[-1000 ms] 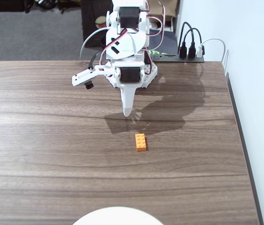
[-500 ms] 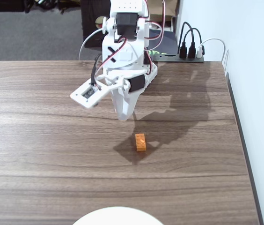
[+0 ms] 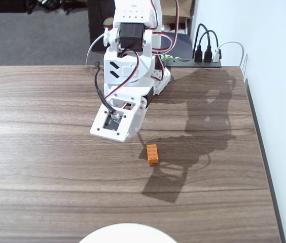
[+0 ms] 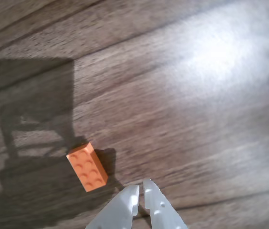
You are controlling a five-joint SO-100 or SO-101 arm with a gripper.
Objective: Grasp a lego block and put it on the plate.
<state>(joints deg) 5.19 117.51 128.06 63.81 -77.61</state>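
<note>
The orange lego block lies flat on the wooden table, studs up, below and right of the arm's head in the fixed view. In the wrist view the block lies left of and beyond my gripper, apart from it. The two white fingers stand nearly together with only a thin slit between them and hold nothing. In the fixed view the jaws are hidden under the white wrist housing. The white plate shows only as a rim at the bottom edge of the fixed view.
The arm's base stands at the table's back edge. A black power strip with several plugs sits behind it to the right. The table's right edge runs along a pale wall. The arm's shadow falls around the block.
</note>
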